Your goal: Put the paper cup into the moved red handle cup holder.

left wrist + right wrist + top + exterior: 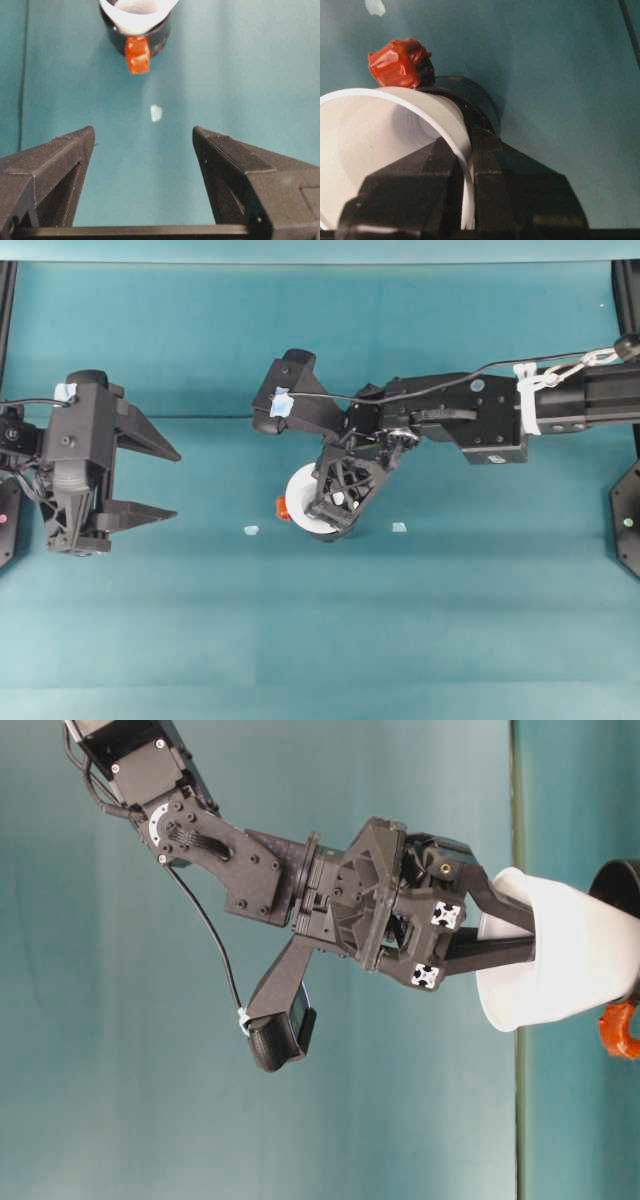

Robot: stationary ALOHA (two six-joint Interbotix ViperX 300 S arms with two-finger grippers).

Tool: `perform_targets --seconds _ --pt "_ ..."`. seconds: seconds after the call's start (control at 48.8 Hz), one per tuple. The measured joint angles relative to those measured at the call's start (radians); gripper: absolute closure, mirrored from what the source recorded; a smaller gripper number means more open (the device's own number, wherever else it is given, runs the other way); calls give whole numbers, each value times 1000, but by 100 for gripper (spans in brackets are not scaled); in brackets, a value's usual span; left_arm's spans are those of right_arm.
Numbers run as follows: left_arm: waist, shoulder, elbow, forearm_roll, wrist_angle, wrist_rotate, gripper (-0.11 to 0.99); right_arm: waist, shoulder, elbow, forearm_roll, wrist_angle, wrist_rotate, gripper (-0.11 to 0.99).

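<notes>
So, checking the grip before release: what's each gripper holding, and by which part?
The right gripper pinches the paper cup by its rim wall, one finger inside, one outside. The left gripper is open and holds nothing.

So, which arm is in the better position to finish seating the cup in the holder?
The right. The right gripper already pinches the paper cup's wall, and the cup is tilted into the red handle cup holder. The left gripper is open, empty and off to the side.

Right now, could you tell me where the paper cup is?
The paper cup sits near the middle of the overhead view, pinched at its rim by the right end effector and tilted, with its base lowered into the red handle cup holder.
</notes>
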Motion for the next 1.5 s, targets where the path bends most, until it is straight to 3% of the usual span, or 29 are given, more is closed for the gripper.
perform_targets --seconds 0.287,0.472,0.615,0.779,0.862,1.046,1.497 --pt "0 0 0 2 0 0 4 2 0 0 0 21 0 95" --pt "0 0 0 0 0 0 4 2 0 0 -2 38 0 86" --pt "0 0 0 2 0 0 4 2 0 0 0 35 0 64" --pt "0 0 0 0 -2 0 4 2 -2 -3 0 35 0 17" --pt "0 0 0 0 0 0 4 2 -3 -3 -5 38 0 3" --pt "0 0 0 2 0 0 4 2 -12 -3 -26 31 0 5" --pt "0 0 0 2 0 0 4 6 -37 6 -28 38 -2 5"
